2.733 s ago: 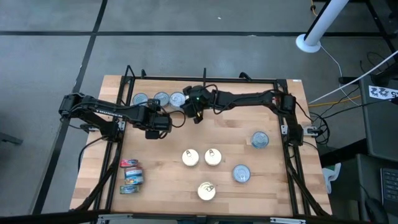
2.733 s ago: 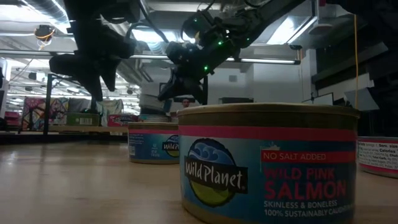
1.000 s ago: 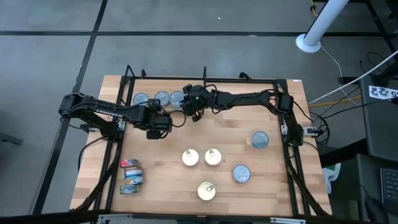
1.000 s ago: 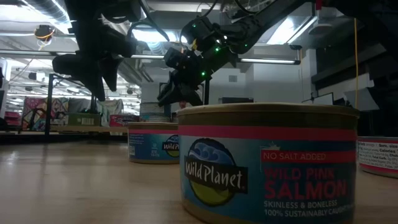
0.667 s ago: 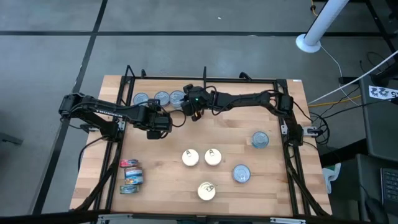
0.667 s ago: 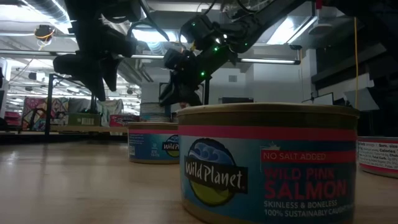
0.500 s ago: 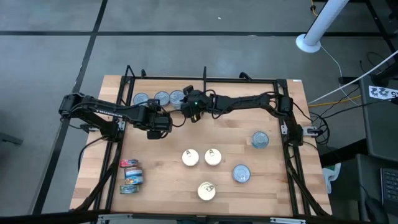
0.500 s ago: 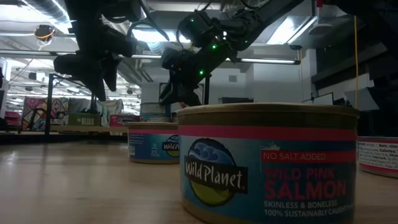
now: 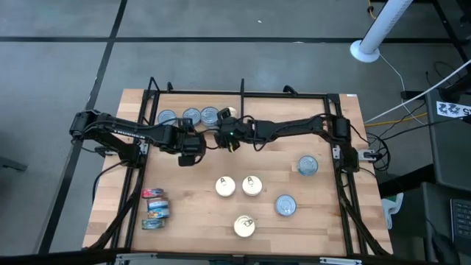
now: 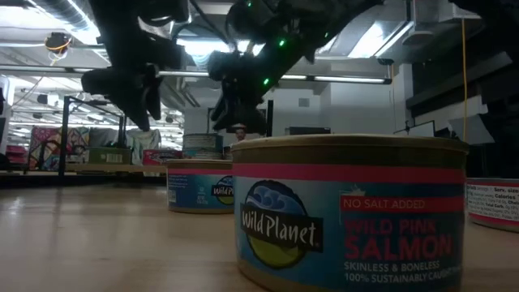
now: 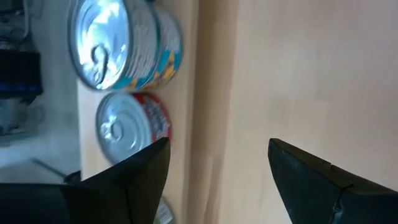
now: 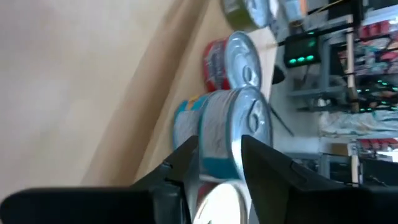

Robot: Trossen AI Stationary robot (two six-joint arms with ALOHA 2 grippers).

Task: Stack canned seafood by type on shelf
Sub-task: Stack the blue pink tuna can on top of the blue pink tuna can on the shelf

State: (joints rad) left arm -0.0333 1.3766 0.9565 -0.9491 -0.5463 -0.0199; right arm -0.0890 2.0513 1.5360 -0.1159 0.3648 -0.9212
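Sorting tins by type: right gripper hangs beside silver-blue row at shelf back edge, jaws part-spread, seemingly empty. Left gripper waits nearby, jaws spread. Gold tins mid-board.

- Four tins sit side by side in a row along the far edge of the shelf, toward its left.
- A stack of tins stands at the near left corner.
- Two tins sit side by side mid-shelf, with another tin nearer the front.
- Two more tins lie to the right, apart from each other.
- The left tool and right tool hang over the shelf just in front of the far row.
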